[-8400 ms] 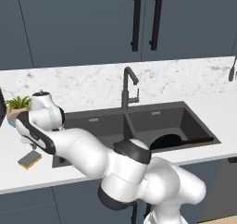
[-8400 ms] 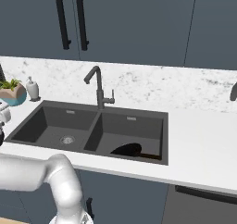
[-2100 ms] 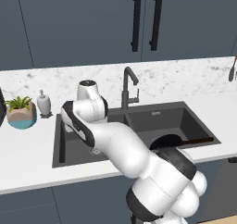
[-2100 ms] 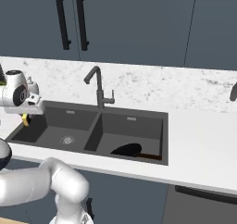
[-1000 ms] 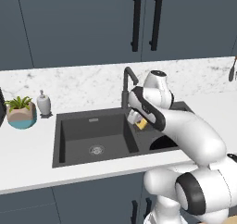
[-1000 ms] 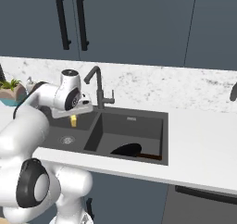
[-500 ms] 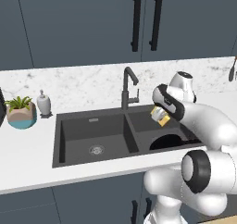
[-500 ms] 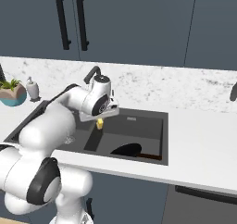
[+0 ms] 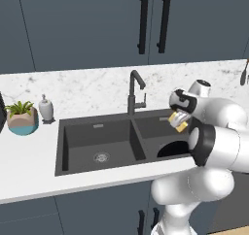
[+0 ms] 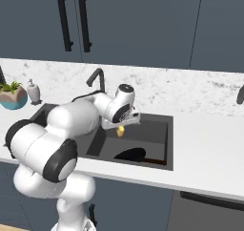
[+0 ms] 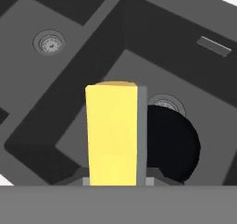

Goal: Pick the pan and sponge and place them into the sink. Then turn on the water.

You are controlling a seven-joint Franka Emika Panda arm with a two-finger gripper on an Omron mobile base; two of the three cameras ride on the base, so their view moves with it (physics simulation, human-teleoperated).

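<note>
Our gripper [image 9: 178,123], clamped on the yellow-and-grey rectangular sponge [image 11: 115,134], hangs over the dark double-basin sink [image 11: 152,38]; the round black pan [image 11: 172,149] lies half hidden.

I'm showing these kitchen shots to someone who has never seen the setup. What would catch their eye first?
Most striking is the bright yellow sponge, pinched in the gripper and hanging above the right basin of the dark sink. Below it the black pan already lies on that basin's floor, partly covering the round drain. The big white arm curls over the sink's front edge, and the gooseneck faucet behind the divider runs no water.
</note>
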